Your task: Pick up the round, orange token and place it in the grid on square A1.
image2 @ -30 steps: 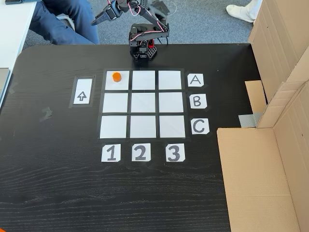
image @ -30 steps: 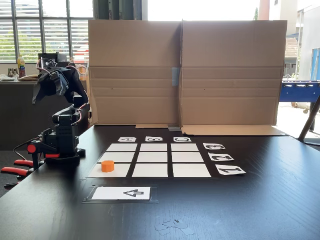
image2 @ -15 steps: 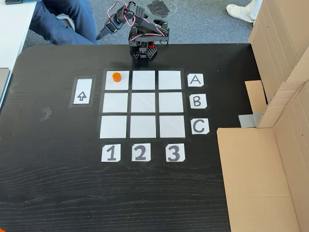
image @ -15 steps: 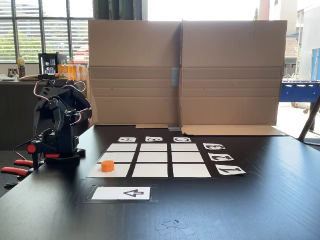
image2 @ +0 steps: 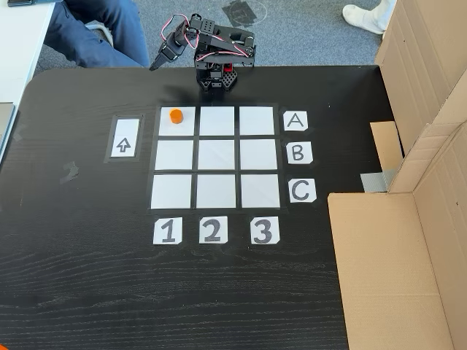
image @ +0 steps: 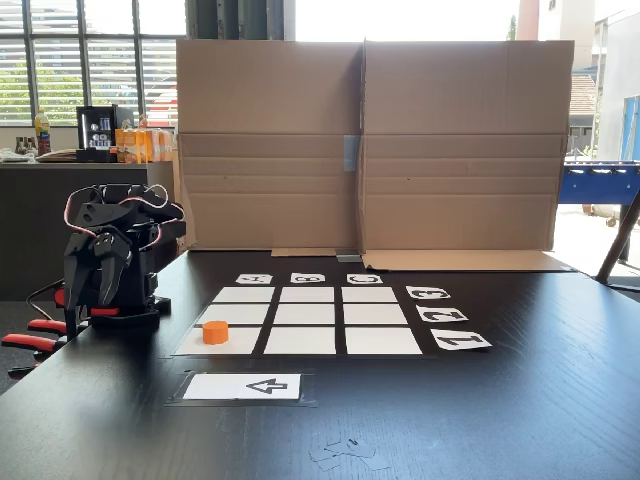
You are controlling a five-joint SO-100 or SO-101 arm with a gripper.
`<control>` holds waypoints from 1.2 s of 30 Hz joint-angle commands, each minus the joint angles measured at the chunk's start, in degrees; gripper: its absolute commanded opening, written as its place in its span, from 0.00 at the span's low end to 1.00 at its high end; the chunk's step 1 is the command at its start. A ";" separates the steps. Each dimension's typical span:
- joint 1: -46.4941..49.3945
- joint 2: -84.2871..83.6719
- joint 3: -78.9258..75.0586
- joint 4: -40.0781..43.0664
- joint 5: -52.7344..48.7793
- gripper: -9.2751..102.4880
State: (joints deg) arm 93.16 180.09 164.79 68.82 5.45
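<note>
- An office-like workroom: a wide black wood-grain surface stands on grey carpet floor.
- Tall windows with slatted blinds line the back.
- Brown corrugated cardboard panels form a makeshift backdrop.
- A seated person's blue-trousered leg is beside it.
</note>
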 commanded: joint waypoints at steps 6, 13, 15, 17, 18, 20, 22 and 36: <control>0.00 2.29 1.93 -0.79 -1.76 0.17; -1.41 3.25 3.34 -1.23 -2.72 0.13; -1.85 3.96 4.31 -1.41 -3.16 0.13; -2.20 4.66 5.10 -1.49 -3.34 0.13; -2.29 4.92 5.36 -1.49 -3.43 0.12; -2.37 5.45 5.98 -1.49 -3.69 0.12; -2.81 5.71 6.33 -1.49 -4.04 0.12; -3.43 8.61 8.09 -1.58 -4.22 0.12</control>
State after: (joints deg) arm 90.18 188.35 172.97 67.85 1.58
